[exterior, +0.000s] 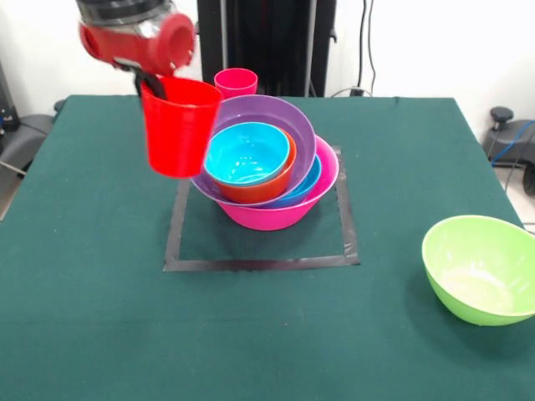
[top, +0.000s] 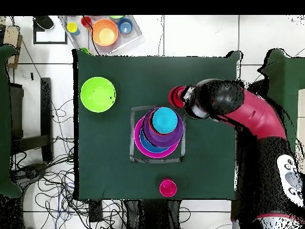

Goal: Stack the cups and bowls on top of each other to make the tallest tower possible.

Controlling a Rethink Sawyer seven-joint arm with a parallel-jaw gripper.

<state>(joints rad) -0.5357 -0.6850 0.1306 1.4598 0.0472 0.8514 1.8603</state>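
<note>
**Red cup aloft, ready for the tower**

On your green-clothed table (exterior: 100, 317), the gripper (exterior: 150, 83) pinches the red cup (exterior: 178, 125) by its rim, lifted just beside the tower (exterior: 263, 171), whose top is the light blue bowl (exterior: 247, 152). Next, I judge, centre the cup over that bowl and lower it.

You have a bench (exterior: 100, 334) draped in dark green cloth, with a black tape square (exterior: 251, 264) at its middle. Directly on it sit the large glossy pink plastic bowl (exterior: 272, 215) inside the square, a lime green plastic bowl (exterior: 481, 267) near right, and a pink-red plastic tumbler (exterior: 236, 82) at the far edge.
</note>
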